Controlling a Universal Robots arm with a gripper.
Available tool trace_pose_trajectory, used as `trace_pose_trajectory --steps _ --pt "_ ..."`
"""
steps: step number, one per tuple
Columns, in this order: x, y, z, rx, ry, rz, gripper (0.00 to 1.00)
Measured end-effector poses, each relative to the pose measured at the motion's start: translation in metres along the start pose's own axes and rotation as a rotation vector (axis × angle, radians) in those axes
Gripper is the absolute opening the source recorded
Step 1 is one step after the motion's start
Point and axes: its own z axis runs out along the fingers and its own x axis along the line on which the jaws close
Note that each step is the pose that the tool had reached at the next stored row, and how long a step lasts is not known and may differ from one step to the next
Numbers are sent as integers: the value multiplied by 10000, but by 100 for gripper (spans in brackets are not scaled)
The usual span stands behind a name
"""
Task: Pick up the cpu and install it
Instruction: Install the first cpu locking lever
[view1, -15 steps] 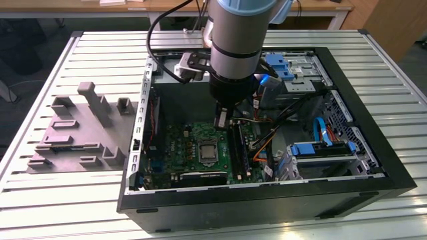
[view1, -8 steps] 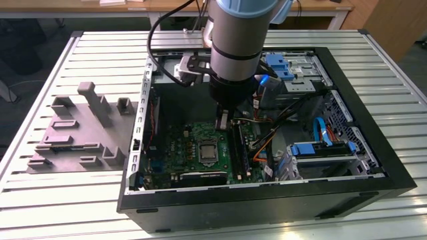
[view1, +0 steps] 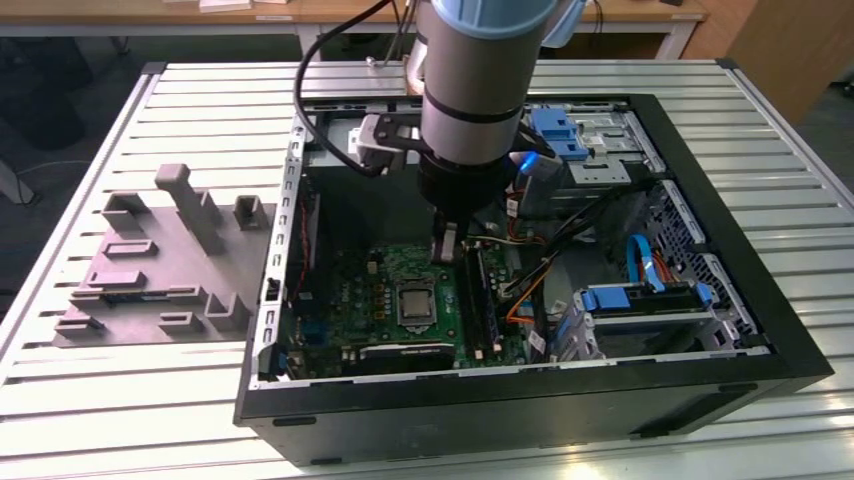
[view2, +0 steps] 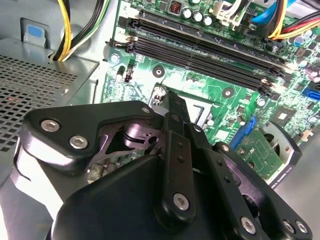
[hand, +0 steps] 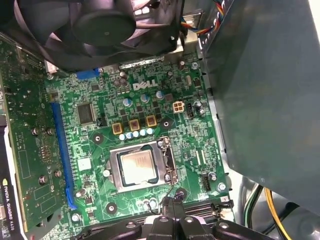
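The cpu (hand: 137, 166) is a small silvery square lying flat in the metal-framed socket (hand: 165, 167) on the green motherboard (hand: 100, 135). In the exterior view the cpu (view1: 415, 303) sits mid-board inside the open black computer case (view1: 534, 400). My gripper (view1: 449, 245) hangs inside the case, just above the board and a little beyond the socket. Its black fingers come together to a narrow tip in both wrist views (view2: 167, 95) (hand: 171, 201), with nothing between them. The tip hovers beside the socket's edge, next to the memory slots (view2: 200, 47).
A grey moulded fixture plate (view1: 147, 270) with upright blocks lies on the slatted table at the exterior view's left. Inside the case are a black fan (hand: 100, 25), an expansion card (hand: 22, 150), bundled cables (view1: 534, 270) and blue-tabbed drive bays (view1: 647, 300).
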Motion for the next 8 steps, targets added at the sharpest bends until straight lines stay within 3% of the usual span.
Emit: trace_pose_trajectory --steps 8 --pt "41 -9 7 4 24 -464 11"
